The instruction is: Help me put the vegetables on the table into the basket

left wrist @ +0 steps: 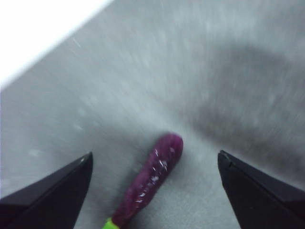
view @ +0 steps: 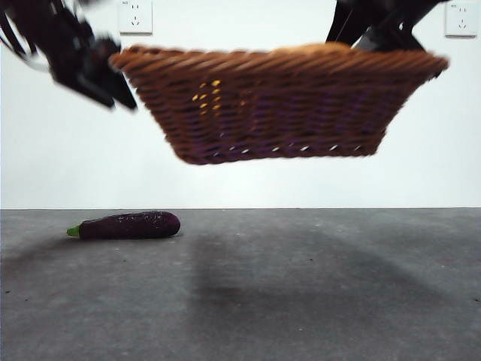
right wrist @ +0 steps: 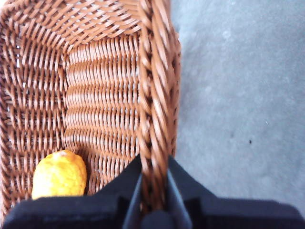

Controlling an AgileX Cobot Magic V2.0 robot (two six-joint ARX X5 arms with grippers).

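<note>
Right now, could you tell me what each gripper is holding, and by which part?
The right gripper clamps the basket by its braided rim, lifted off the table. The left gripper holds nothing, open above the eggplant.

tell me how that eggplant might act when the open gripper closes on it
The eggplant looks glossy, so it may slip between the jaws. It is rounded and lies on the flat table, so a nudge could roll it. The left gripper is open above it.
</note>
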